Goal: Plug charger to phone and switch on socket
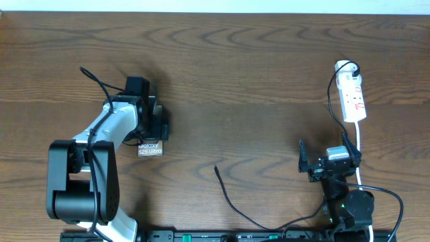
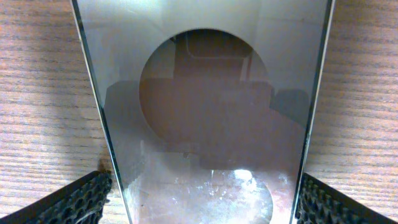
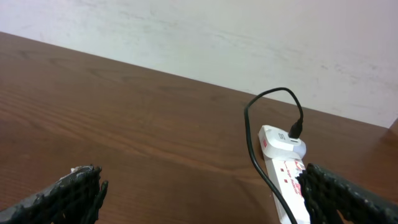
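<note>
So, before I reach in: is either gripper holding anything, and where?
The right gripper holds nothing. The left gripper straddles the phone across its two side edges; whether it grips cannot be told.

Your table [image 1: 255, 74] is brown wood with a clear grain, smooth, with a low sheen. The phone [image 2: 205, 124] has a glossy glass face, mirror-like and smudged towards its near end. The socket [image 1: 353, 97] is smooth white plastic. The charger [image 1: 232, 202] cable looks matt black. The finger pads [image 2: 81, 202] are black, with a rough honeycomb texture.
</note>
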Robot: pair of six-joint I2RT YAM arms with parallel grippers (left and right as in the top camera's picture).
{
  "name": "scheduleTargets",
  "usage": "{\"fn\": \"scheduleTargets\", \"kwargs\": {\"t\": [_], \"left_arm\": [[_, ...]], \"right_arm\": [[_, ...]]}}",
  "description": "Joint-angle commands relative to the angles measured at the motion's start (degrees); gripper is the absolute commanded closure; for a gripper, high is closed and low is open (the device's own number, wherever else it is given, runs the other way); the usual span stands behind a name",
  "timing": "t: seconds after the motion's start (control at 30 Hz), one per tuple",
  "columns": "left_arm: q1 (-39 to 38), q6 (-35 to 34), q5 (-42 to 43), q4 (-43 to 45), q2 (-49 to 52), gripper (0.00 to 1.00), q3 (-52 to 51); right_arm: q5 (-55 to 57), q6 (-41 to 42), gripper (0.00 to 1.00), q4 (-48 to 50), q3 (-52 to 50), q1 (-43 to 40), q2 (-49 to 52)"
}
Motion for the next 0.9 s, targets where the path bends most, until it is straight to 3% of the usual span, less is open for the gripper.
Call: {"fn": "scheduleTargets", "kwargs": {"t": [0.0, 0.87], "left_arm": [[0.04, 0.31, 0.11, -0.15, 0.74, 0.05, -1.14], [0.04, -1.05, 9.81, 1.29, 0.74, 0.04, -1.25]], "right_arm": [[-0.35, 0.44, 0.01, -0.24, -0.07, -0.39, -0.37], [-0.35, 0.44, 0.01, -0.24, -0.07, -0.39, -0.37]]}}
